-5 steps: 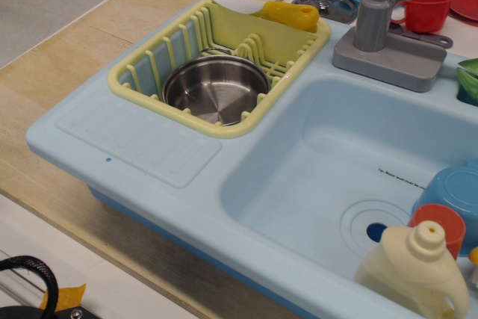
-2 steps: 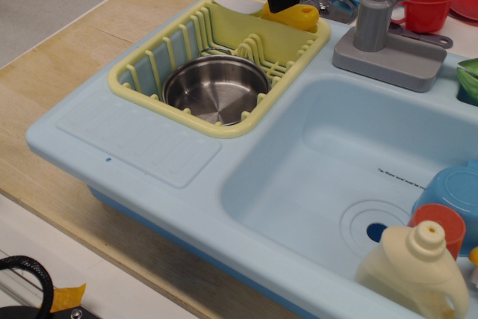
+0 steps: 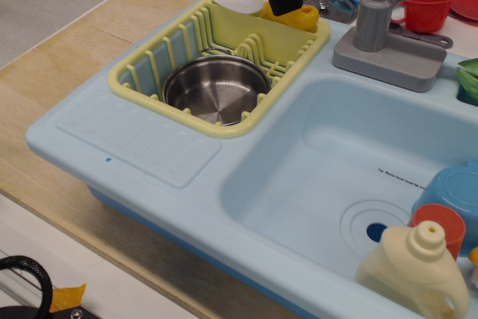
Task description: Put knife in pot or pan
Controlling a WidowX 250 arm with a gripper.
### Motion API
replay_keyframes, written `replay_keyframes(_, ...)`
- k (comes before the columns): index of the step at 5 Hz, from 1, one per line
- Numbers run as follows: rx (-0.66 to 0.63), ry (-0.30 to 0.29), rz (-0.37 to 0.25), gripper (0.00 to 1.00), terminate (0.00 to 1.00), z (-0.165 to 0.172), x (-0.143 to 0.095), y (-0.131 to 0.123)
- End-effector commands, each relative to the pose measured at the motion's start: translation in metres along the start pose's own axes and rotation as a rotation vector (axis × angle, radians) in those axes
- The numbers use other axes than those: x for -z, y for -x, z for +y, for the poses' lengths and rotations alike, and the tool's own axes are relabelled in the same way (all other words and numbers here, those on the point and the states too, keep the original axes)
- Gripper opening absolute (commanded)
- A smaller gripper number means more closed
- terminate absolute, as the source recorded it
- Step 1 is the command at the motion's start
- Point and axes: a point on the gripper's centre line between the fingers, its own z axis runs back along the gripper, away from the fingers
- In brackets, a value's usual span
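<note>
On wood counter (image 3: 89,42) (pale): sink (image 3: 299,177).

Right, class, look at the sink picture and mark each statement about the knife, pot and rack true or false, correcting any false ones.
1. The pot sits inside the yellow rack. True.
2. The knife lies in the pot. False: it rests on the rack's far rim.
3. The end effector is over the knife's handle. True.
4. The sink basin is full of water. False: it looks dry.
5. The red cup is inside the rack. False: it stands behind the faucet.
</note>
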Motion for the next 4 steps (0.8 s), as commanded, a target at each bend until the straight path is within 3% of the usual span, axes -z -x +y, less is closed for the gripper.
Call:
replay_keyframes(1,0.032,0.001,-0.035,1.00,0.00,0.014,-0.005,-0.007)
replay_keyframes(4,-0.006,0.135,-0.069,1.00,0.00,0.017,0.023,0.003)
